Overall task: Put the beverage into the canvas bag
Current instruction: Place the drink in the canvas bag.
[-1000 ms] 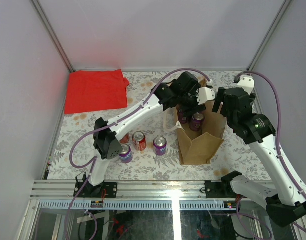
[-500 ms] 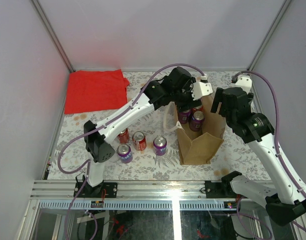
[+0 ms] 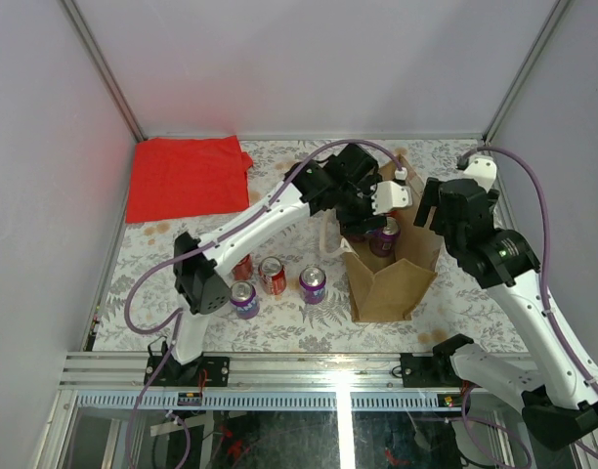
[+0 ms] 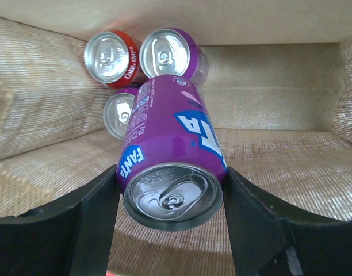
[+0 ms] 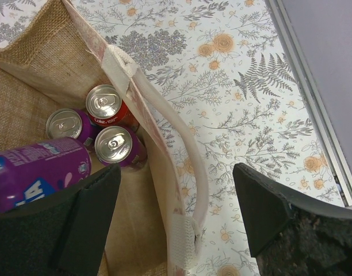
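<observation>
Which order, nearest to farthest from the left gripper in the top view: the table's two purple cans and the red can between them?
Left gripper, holding a Fanta can inside the canvas bag:
1. Purple can beside the bag, on its left.
2. Red can, middle.
3. Purple can by the left elbow, farthest left.

Left arm (image 3: 250,220): I am stretching it far forward | left gripper (image 4: 171,210): I am pinching a purple can (image 4: 170,144) | right arm (image 3: 519,283): I am bending it forward | right gripper (image 5: 175,195): I am holding its fingers (image 5: 268,213) wide apart
</observation>
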